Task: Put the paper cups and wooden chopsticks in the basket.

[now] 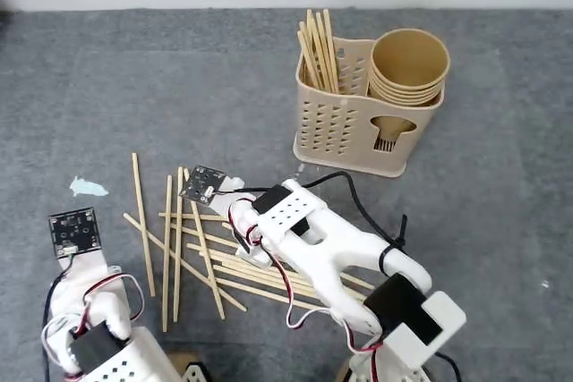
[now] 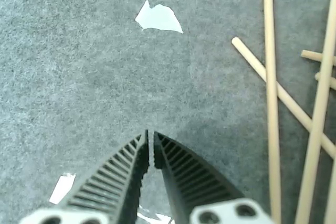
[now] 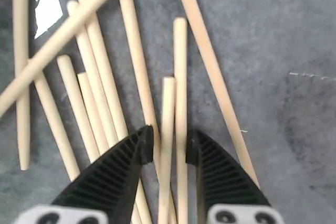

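- Basket [image 1: 336,127]: beige, perforated, two compartments; stood upright toward the far right of the grey surface [image 1: 134,87].
- Paper cups [image 1: 410,60]: nested in one stack, seated upright in the basket's right compartment, rims above the basket wall.
- Wooden chopsticks [image 1: 318,51]: a bundle, stood on end in the basket's left compartment, leaning slightly and rising above its rim.
- Loose chopsticks [image 1: 168,239]: scattered flat on the surface nearer than the basket, several crossing one another; seen also in the left wrist view [image 2: 270,103] and the right wrist view [image 3: 134,61].
- Right gripper [image 3: 169,135]: carried on the white arm at the middle of the high view, lowered into the scattered pile; jaws spread, straddling two chopsticks [image 3: 180,66] that lay side by side between them; whether either jaw touched the wood could not be told.
- Left gripper [image 2: 150,137]: held above bare surface at the near left, beside the pile; jaws drawn almost together with only a thin slit between, nothing gripped.
- Paper scrap [image 2: 157,18]: pale, torn, flat on the surface beyond the left gripper; seen in the high view [image 1: 88,188] left of the loose chopsticks.
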Available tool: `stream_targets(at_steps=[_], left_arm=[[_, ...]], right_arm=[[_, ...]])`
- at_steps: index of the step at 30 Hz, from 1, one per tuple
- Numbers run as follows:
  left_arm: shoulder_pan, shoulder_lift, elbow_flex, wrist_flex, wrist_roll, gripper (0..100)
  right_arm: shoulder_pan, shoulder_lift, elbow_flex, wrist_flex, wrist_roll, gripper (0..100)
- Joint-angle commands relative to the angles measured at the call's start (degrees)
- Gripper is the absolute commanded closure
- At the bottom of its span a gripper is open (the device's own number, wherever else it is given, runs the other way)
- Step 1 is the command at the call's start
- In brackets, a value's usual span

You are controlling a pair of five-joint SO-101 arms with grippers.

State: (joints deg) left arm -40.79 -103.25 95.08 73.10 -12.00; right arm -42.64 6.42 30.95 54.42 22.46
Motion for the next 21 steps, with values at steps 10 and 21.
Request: stream_targets(at_steps=[10, 21], left_arm=[[0.0, -0.88, -0.31, -1.23, 0.44, 98], [0.0, -0.88, -0.31, -1.23, 0.44, 98]], right_arm=[[1.1, 0.92, 0.79, 1.54, 0.7, 99.1], [1.1, -12.44, -10.99, 19.12, 0.7, 99.1]])
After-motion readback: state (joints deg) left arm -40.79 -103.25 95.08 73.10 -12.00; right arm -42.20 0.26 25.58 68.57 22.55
